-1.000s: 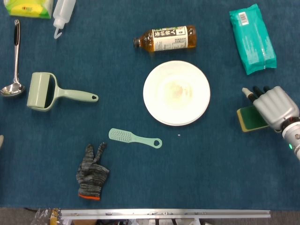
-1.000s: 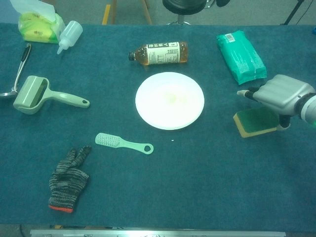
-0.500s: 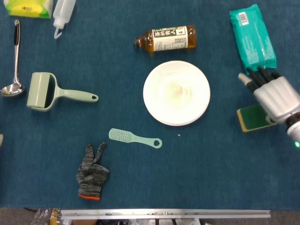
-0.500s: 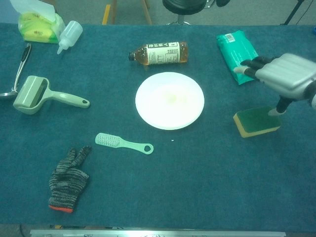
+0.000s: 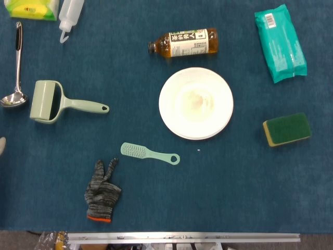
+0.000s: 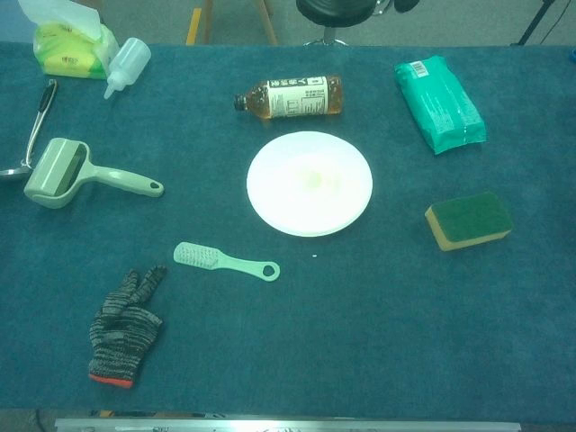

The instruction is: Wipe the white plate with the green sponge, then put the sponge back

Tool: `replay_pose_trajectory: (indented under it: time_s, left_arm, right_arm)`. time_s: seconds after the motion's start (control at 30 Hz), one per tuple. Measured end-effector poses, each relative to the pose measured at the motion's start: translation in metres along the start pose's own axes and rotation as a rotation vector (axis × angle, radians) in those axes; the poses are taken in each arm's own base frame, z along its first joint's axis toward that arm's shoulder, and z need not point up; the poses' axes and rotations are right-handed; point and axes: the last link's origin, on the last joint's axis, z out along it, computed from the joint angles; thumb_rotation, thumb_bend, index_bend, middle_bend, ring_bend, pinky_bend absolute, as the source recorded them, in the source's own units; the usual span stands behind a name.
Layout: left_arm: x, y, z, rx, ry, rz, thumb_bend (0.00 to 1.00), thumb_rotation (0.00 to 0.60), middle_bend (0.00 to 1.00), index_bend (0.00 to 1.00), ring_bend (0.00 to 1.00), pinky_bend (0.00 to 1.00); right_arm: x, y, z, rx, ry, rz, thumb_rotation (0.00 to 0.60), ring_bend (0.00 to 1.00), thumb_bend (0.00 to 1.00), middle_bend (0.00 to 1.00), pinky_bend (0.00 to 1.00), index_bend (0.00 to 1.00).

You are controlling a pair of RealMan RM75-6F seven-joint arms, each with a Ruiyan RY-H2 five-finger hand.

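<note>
- Only a fingertip of the left robot hand appears, at the left edge of the head view, and no hand in the chest view, so I cannot tell whether either hand is released, clenched or grasping anything, and places cannot be given relative to one.
- The green sponge point(image 5: 286, 129) lies flat on the blue surface point(image 5: 234, 187), green side up over a yellow base, apart from the white plate point(image 5: 196, 103) and below the teal packet point(image 5: 280, 42); nothing holds it.
- The plate sits mid-surface just below the tea bottle point(image 5: 182, 42), with a faint yellowish smear at its centre (residue or glare, I cannot say).
- Judging by that, either the wiping is finished and the sponge returned, or nothing has begun; the pictures alone do not settle it.
- Writing: the bottle's label carries East Asian characters, too small to read; the teal packet has a white barcode patch near its top, text illegible.
</note>
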Motion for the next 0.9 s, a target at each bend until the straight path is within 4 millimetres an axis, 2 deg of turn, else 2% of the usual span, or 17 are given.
replay_pose_trajectory:
  time_s: [0.13, 0.4, 0.6, 0.77, 0.9]
  left_arm:
    - [0.008, 0.011, 0.01, -0.035, 0.044, 0.015, 0.23, 0.6, 0.06, 0.3, 0.16, 0.34]
    - [0.019, 0.026, 0.023, -0.073, 0.086, 0.052, 0.23, 0.6, 0.05, 0.3, 0.15, 0.34]
    - [0.02, 0.024, 0.026, -0.054, 0.125, 0.097, 0.23, 0.6, 0.0, 0.3, 0.07, 0.32]
    - [0.022, 0.02, 0.029, -0.031, 0.144, 0.134, 0.23, 0.6, 0.0, 0.3, 0.07, 0.32]
    - [0.019, 0.016, 0.029, -0.019, 0.119, 0.158, 0.23, 0.6, 0.0, 0.3, 0.07, 0.32]
  right_arm:
    - [0.008, 0.02, -0.018, -0.067, 0.056, 0.012, 0.6, 0.07, 0.0, 0.17, 0.23, 0.06]
    - [0.017, 0.048, -0.061, -0.19, 0.135, 0.055, 0.6, 0.1, 0.0, 0.19, 0.23, 0.09]
    - [0.016, 0.067, -0.095, -0.282, 0.173, 0.11, 0.6, 0.1, 0.0, 0.21, 0.23, 0.11]
    - [0.01, 0.079, -0.12, -0.348, 0.197, 0.142, 0.6, 0.1, 0.0, 0.21, 0.23, 0.12]
    - [0.001, 0.084, -0.131, -0.38, 0.195, 0.164, 0.6, 0.1, 0.0, 0.21, 0.23, 0.12]
